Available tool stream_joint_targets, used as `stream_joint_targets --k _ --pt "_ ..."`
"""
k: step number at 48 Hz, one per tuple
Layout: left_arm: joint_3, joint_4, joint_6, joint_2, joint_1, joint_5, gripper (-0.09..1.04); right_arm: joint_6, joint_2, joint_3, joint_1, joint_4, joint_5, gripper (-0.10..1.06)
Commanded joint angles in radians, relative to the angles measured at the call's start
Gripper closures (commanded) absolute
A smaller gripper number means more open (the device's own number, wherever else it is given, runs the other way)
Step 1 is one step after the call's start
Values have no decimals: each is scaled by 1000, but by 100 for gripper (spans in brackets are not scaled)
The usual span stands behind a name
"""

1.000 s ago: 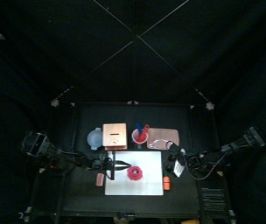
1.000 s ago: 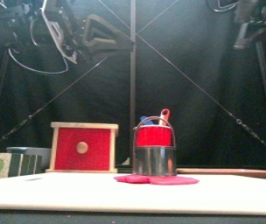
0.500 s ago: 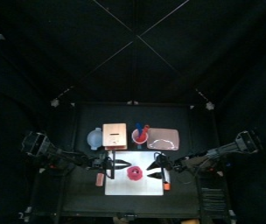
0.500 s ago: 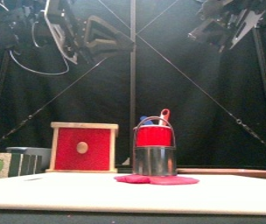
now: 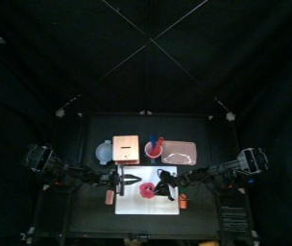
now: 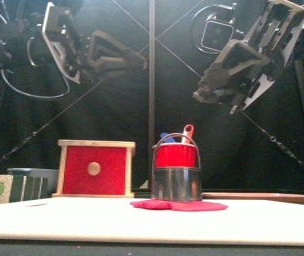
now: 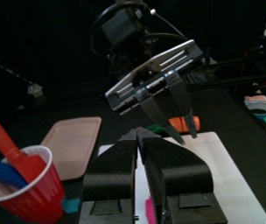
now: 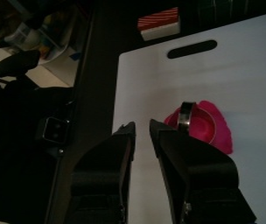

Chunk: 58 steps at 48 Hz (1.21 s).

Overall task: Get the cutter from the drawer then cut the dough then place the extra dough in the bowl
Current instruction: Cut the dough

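Cutting step: cutter [image 6: 176, 183] on the dough [image 6: 182, 206], right gripper [image 8: 143, 128] narrowly parted, left gripper [image 7: 139, 132] pinched empty; next, grab the cutter.

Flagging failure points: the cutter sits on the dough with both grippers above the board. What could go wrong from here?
The left gripper and right gripper hang close together over the white board, so they might collide. The cutter stands on the dough; pulling at the dough's outer edge could tip it or drag the whole piece along.
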Motion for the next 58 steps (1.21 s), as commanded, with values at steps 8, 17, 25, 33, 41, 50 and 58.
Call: stream_joint_targets --k 8,17,25,33,41,50,58 --pt "43 11 -186 98 -32 -215 47 -121 21 -5 -32 112 -41 34" --pt "20 29 -261 178 -40 -261 47 -324 31 43 -67 288 -160 35" --pt "2 57 -301 198 -38 -267 47 -597 78 83 -77 522 -321 36" --pt "18 60 -313 219 -49 -272 47 -838 138 110 -46 752 -503 36" --pt "17 20 -333 288 -71 -318 48 -965 158 118 49 937 -548 35" --pt "6 11 -325 347 -91 -322 48 -989 166 87 101 979 -531 35" --pt "12 20 -259 295 -91 -270 47 -980 166 34 101 979 -396 36"
